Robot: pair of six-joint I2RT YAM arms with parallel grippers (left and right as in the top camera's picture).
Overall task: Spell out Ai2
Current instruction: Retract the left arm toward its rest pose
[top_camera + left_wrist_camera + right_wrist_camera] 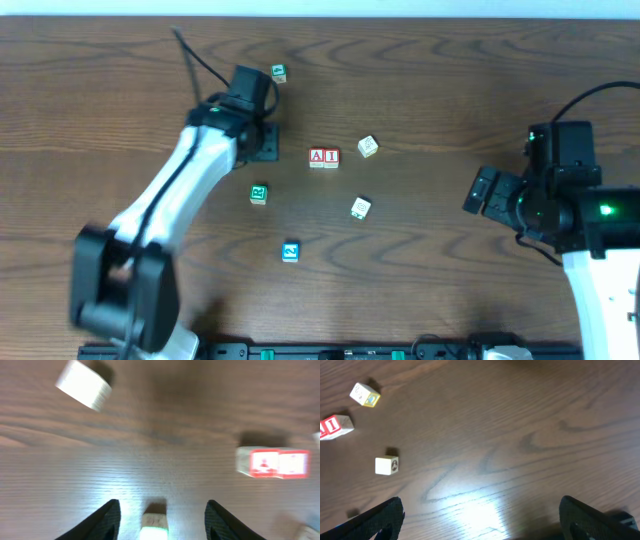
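A block (317, 157) and I block (331, 157) touch side by side on mid table (450, 80), A on the left. Right block (368, 146) near the I (slightly behind). Front-right block (361, 207) before it. Left block (259, 194) and front block (290, 251) before the A. Back block (278, 72) well behind-left.

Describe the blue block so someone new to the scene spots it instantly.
Find the red A-I pair mid-table in the overhead view. Down and left of it, past the green block, sits the blue block. It lies alone, lowest in frame, the only bright blue face.
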